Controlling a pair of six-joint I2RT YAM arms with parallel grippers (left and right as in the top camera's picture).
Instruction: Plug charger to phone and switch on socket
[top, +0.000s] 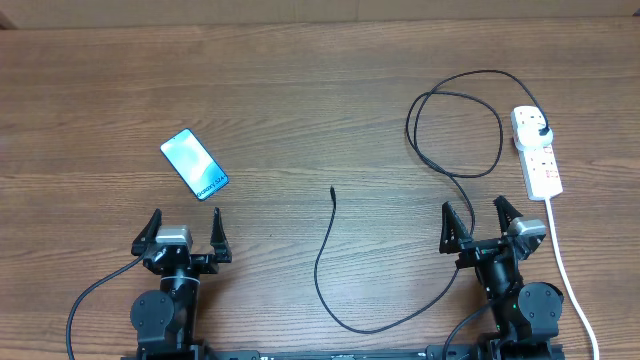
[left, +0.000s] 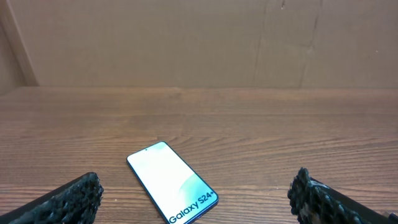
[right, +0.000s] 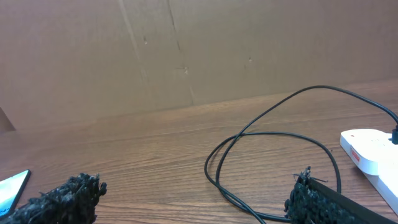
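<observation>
The phone (top: 194, 164) lies screen up on the table at the left, slanted; in the left wrist view it (left: 171, 182) shows its "Galaxy S24" text at the near end. The black charger cable (top: 340, 290) runs from its free tip (top: 331, 190) at centre, loops at the right (top: 455, 130), and its plug head (top: 540, 131) sits in the white socket strip (top: 537, 152). The cable loop (right: 273, 140) and the strip's end (right: 372, 152) show in the right wrist view. My left gripper (top: 183, 232) is open and empty just short of the phone. My right gripper (top: 482, 222) is open and empty, left of the strip.
The socket's white cord (top: 572, 285) runs down the right side past my right arm to the table's front edge. A brown cardboard wall (left: 199, 43) stands behind the table's far edge.
</observation>
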